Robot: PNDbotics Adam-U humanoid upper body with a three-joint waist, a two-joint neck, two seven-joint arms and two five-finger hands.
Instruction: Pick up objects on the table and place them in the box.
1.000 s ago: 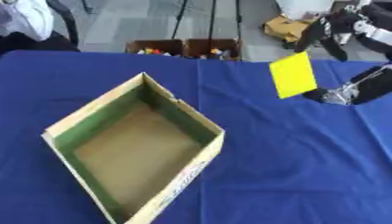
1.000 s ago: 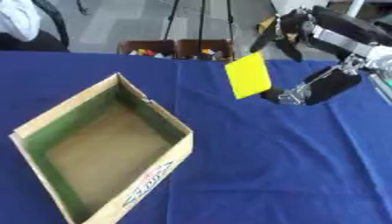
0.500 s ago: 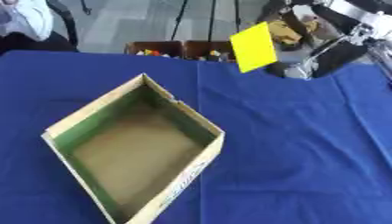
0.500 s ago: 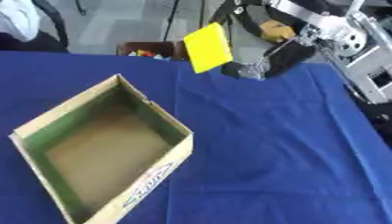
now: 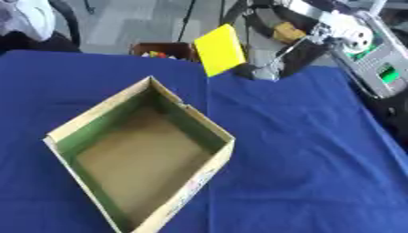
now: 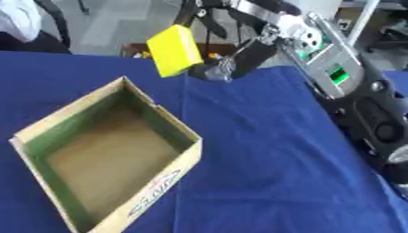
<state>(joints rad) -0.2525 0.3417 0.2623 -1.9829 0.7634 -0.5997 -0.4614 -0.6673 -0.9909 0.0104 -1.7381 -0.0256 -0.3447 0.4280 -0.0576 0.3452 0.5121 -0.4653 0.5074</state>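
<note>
While the right robot hand (image 6: 227, 66) grips a yellow block (image 6: 175, 50), it hangs beyond the box (image 5: 199, 125) rim.

Right arm (image 6: 334, 63) silver-grey casing, green marking, black joints; black hand (image 6: 239, 61).

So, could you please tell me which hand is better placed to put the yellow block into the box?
The right hand: it holds the yellow block in the air just beyond the box's far corner. The left hand shows in neither view.
</note>
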